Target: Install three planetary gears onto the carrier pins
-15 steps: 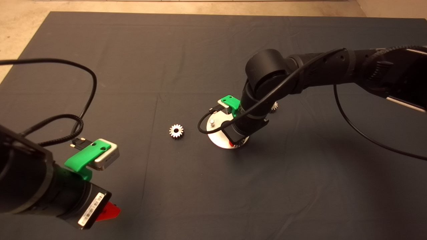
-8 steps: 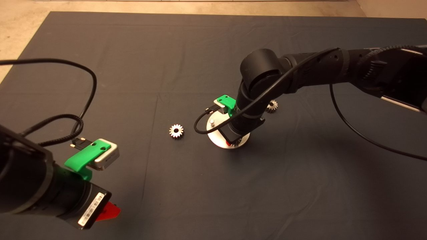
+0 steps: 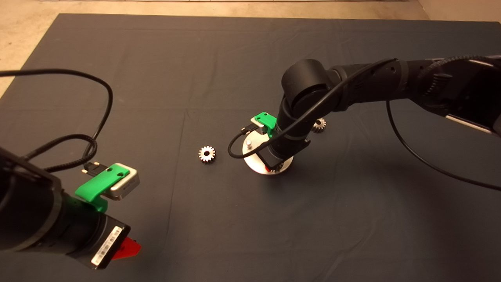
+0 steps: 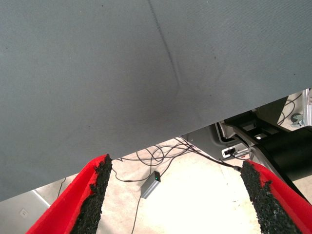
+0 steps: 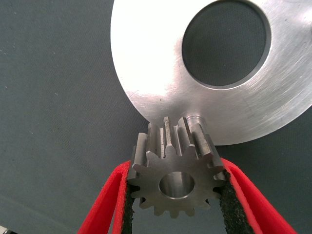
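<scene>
Clamping a gear (image 5: 174,181) between its pads, right gripper (image 5: 175,195) hangs over the disc (image 5: 146,73) rim, gear just beside a pin (image 5: 193,120), not on it. Two gears lie on the mat (image 3: 156,58): one (image 3: 206,154) left of disc, one (image 3: 319,124) behind the arm. Left gripper (image 4: 178,195) parked lower left, fingers wide apart.

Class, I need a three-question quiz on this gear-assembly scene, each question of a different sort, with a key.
1. True or false: the right gripper grips a small dark-grey metal spur gear.
2. How many loose gears lie on the dark mat: A one, B two, C three?
3. Fill in: the held gear sits beside a short silvery pin on the flat round silver ___.

Key: 1 true. 2 B: one gear left of the disc, another beyond the right arm. 3 disc. The left gripper waits open at the mat's edge.
</scene>
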